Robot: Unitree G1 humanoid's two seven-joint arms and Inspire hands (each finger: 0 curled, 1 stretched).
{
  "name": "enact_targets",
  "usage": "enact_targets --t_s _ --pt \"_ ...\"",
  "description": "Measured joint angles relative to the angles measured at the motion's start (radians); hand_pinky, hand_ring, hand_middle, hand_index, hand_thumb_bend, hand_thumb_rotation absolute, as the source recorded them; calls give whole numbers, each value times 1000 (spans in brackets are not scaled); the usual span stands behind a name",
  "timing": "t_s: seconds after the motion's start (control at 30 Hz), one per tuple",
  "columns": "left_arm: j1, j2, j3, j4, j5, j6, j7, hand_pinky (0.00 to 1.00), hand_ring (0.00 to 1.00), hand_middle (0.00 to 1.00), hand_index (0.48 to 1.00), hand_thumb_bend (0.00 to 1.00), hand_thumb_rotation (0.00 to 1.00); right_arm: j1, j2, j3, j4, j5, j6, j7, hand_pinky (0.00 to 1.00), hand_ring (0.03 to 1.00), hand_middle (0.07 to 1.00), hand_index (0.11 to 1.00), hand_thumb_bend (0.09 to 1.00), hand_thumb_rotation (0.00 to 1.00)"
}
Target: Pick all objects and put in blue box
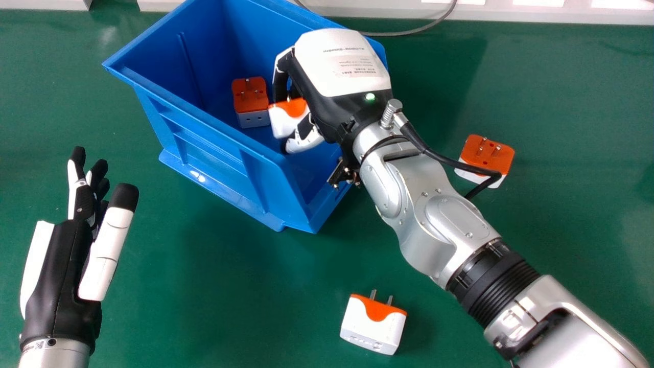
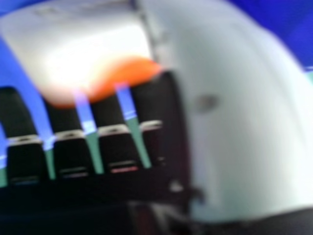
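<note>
White-and-orange, one plug is held by the right hand over the blue box, close against its fingers. Head view adds another plug inside, two outside, and the left hand, wide open

Blue box, green table. Orange and white: the plug at the box's three o'clock, the plug at its five. Right hand white and black.
</note>
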Motion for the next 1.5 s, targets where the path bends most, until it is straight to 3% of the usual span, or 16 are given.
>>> enact_targets --t_s 0.27,0.57,1.0,1.17,1.3,1.5 --pt "-8 0 0 0 1 1 0 1000 1000 1000 1000 829 946 2 -15 0 -60 0 45 28 766 902 957 908 514 616" --pt "-22 2 2 10 2 1 1 1000 1000 1000 1000 827 947 96 -71 0 -239 -3 74 48 784 907 967 905 515 618" --pt "-46 7 4 18 3 7 1 1000 1000 1000 1000 821 950 486 -155 -64 -688 -9 132 56 789 898 951 902 479 584" --pt "-43 10 14 15 3 10 -1 1000 1000 1000 1000 829 950 620 -175 -75 -832 -48 135 53 785 891 940 900 472 569" --pt "-45 10 12 14 2 8 -8 1000 1000 1000 1000 832 950 728 -183 -94 -932 -78 135 51 784 889 937 899 470 566" --pt "-40 11 20 20 1 7 -10 1000 1000 1000 1000 834 948 945 -196 -93 -1071 -124 125 42 806 892 935 898 486 601"
